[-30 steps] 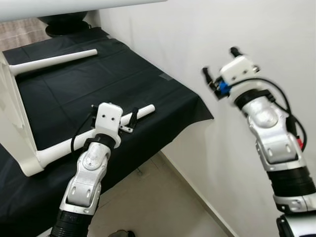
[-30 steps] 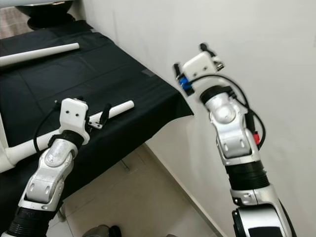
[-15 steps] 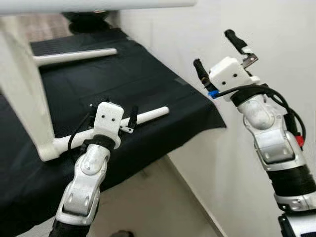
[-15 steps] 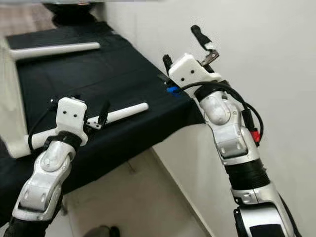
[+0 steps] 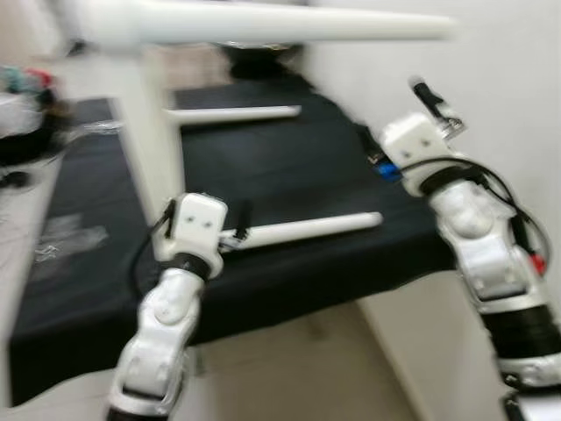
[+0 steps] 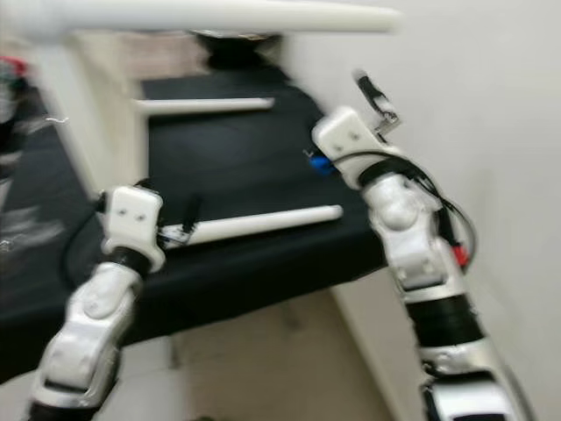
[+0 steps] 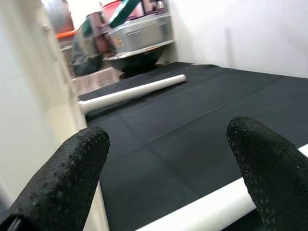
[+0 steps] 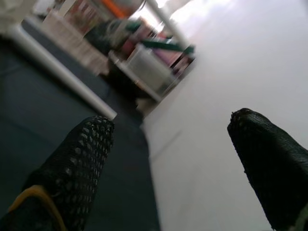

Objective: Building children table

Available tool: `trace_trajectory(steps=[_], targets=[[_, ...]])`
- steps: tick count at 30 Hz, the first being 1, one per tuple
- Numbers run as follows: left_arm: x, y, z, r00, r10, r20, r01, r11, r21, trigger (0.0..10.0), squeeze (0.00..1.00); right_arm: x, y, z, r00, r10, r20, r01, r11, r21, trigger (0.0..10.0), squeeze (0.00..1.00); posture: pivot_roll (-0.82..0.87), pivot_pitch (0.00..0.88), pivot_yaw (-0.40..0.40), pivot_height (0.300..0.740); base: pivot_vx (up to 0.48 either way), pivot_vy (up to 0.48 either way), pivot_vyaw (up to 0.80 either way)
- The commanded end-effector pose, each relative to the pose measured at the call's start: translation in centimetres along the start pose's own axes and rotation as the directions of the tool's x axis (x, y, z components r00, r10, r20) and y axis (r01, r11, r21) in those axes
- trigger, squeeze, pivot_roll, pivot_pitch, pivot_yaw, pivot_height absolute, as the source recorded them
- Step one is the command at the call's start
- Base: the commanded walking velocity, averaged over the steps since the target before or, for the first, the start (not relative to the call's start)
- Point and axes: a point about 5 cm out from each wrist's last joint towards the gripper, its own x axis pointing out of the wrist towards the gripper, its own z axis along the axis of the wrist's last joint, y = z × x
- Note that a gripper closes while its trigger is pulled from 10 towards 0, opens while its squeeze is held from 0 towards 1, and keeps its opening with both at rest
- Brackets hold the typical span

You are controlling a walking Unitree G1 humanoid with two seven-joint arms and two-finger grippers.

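1. Left eye view: white table frame (image 5: 158, 149) lies tipped on the black cloth (image 5: 289, 167), its legs sideways, presumably for access.
2. My left gripper (image 7: 168, 159), fingers spread wide, straddles the near leg (image 5: 307, 230).
3. My right gripper (image 8: 178, 159), also wide, holds nothing by the right wall (image 5: 508, 96).
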Motion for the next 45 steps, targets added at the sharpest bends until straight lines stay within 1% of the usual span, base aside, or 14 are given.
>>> trace_trajectory(steps=[1, 7, 12, 14, 18, 22, 26, 28, 30, 32, 33, 34, 39, 45], targets=[[0.0, 0.1, 0.0, 1.0, 0.0, -0.01, 0.0, 1.0, 0.015, 10.0, 0.0, -0.2, 0.1, -1.1, 0.997, 0.008, -0.073, -0.006, 1.0, 0.031, 10.0, 0.0, 0.02, 0.052, -0.05, 0.74, 0.0, 0.0, 0.8], [0.0, 0.1, 0.0, 1.0, -0.009, -0.016, 0.009, 1.0, 0.01, 10.0, 0.0, -0.7, 0.0, -3.3, 0.974, -0.016, -0.225, 0.046, 0.99, 0.131, 10.0, 0.0, 0.02, 0.054, -0.049, 0.74, 0.0, 0.0, 0.08], [0.1, -0.1, 0.1, 1.0, -0.021, -0.018, 0.021, 1.0, 0.001, 10.0, 0.0, -1.1, -2.2, -4.5, 0.942, -0.145, -0.304, 0.16, 0.987, 0.024, 10.0, 0.0, 0.01, 0.055, -0.046, 0.74, 0.0, 0.0, 0.0], [0.2, -0.3, 0.2, 0.999, -0.031, -0.014, 0.031, 0.999, -0.008, 10.0, 0.0, -1.8, -3.7, -5.6, 0.903, -0.233, -0.361, 0.235, 0.971, -0.04, 10.0, 0.0, 0.01, 0.059, -0.044, 0.74, 0.0, 0.0, 0.0], [0.3, -0.5, 0.3, 0.999, -0.047, -0.007, 0.046, 0.999, -0.024, 10.0, 0.0, -2.3, -4.7, -6.0, 0.874, -0.298, -0.384, 0.294, 0.953, -0.071, 10.0, 0.0, 0.01, 0.059, -0.044, 0.74, 0.0, 0.0, 0.0], [0.4, -1.3, 0.2, 0.992, -0.127, -0.012, 0.126, 0.992, -0.028, 10.0, 0.0, -2.5, -6.8, -4.6, 0.849, -0.449, -0.279, 0.416, 0.893, -0.171, 10.0, 0.0, 0.01, 0.066, -0.043, 0.74, 0.0, 0.0, 0.0], [0.8, -1.3, 0.0, 0.985, -0.169, -0.016, 0.169, 0.985, -0.041, 10.0, 0.0, -2.2, -7.2, -2.2, 0.863, -0.486, -0.139, 0.455, 0.867, -0.202, 10.0, 0.0, 0.01, 0.073, -0.037, 0.74, 0.0, 0.0, 0.0], [1.4, -0.8, 0.2, 0.984, -0.177, 0.002, 0.177, 0.983, -0.046, 10.0, 0.0, -1.6, -5.9, -0.8, 0.908, -0.414, -0.071, 0.404, 0.907, -0.118, 10.0, 0.0, 0.01, 0.076, -0.034, 0.74, 0.0, 0.0, 0.0], [1.7, -0.5, 0.9, 0.984, -0.176, 0.029, 0.177, 0.982, -0.066, 10.0, 0.0, -1.6, -2.3, -1.4, 0.957, -0.24, -0.165, 0.266, 0.95, 0.163, 10.0, 0.0, 0.0, 0.077, -0.034, 0.74, 0.0, 0.0, 0.0], [1.7, -0.5, 1.2, 0.984, -0.173, 0.04, 0.175, 0.982, -0.067, 10.0, 0.0, -2.1, 0.9, -1.9, 0.969, -0.098, -0.225, 0.182, 0.903, 0.388, 10.0, 0.0, 0.0, 0.078, -0.034, 0.74, 0.0, 0.0, 0.0], [1.7, -0.5, 1.2, 0.984, -0.173, 0.04, 0.175, 0.982, -0.067, 10.0, 0.0, -2.1, 0.9, -1.9, 0.969, -0.098, -0.225, 0.182, 0.903, 0.388, 10.0, 0.0, 0.0, 0.078, -0.034, 0.74, 0.0, 0.0, 0.0], [1.3, -0.8, 1.4, 0.984, -0.173, 0.041, 0.176, 0.982, -0.074, 10.0, 0.0, -2.9, 3.0, -1.7, 0.974, -0.038, -0.224, 0.144, 0.865, 0.481, 10.0, 0.0, 0.0, 0.077, -0.033, 0.74, 0.0, 0.0, 0.0], [0.0, -1.8, 1.4, 0.982, -0.187, 0.029, 0.189, 0.977, -0.093, 10.0, 0.0, -4.4, 6.3, -0.3, 0.983, 0.045, -0.176, 0.072, 0.793, 0.605, 10.0, 0.0, 0.02, 0.067, -0.04, 0.74, 0.0, 0.0, 0.0], [-1.0, -2.2, 0.7, 0.983, -0.186, -0.009, 0.184, 0.98, -0.076, 10.0, 0.0, -4.3, 6.7, 0.3, 0.989, 0.03, -0.147, 0.069, 0.779, 0.623, 10.0, 0.0, 0.03, 0.057, -0.043, 0.74, 0.092, 0.0, 0.0]])
